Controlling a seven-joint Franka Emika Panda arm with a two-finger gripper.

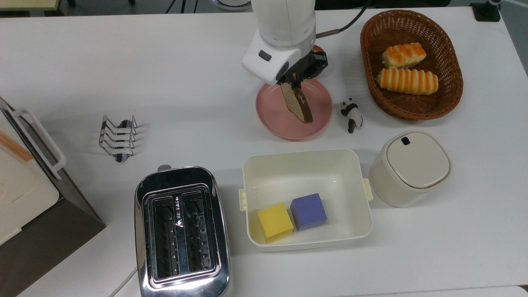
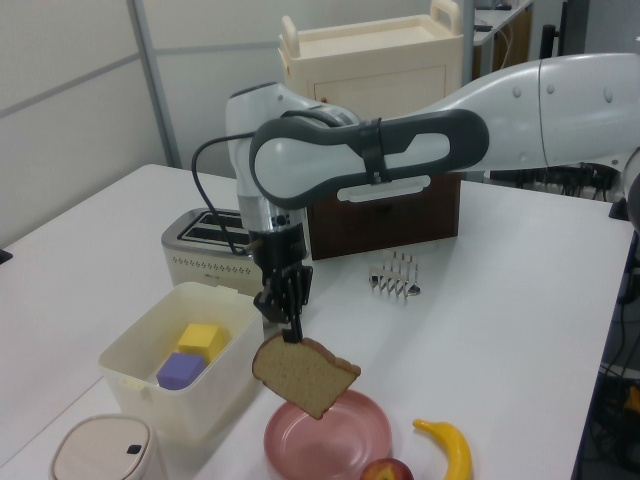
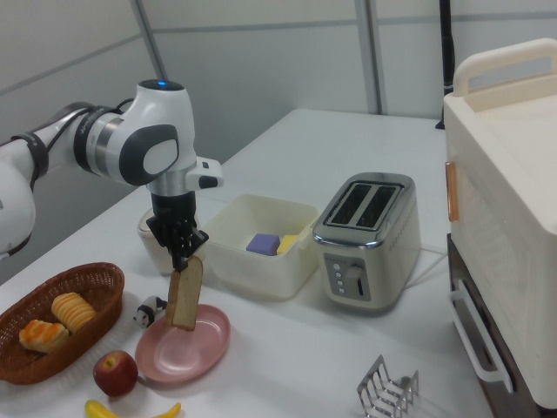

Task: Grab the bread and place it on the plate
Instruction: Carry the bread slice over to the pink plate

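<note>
The brown bread hangs upright by its top edge, held above the pink plate. My gripper is shut on the bread's upper crust and points down over the plate. In the right view the slice's lower edge hovers just above the plate, clear of it. The arm's white wrist covers the plate's far rim in the top view.
An apple and a banana lie beside the plate, and a panda figure stands on its other side. A wicker basket holds striped rolls. The cream tub with two blocks, lidded canister, toaster and toast rack stand nearby.
</note>
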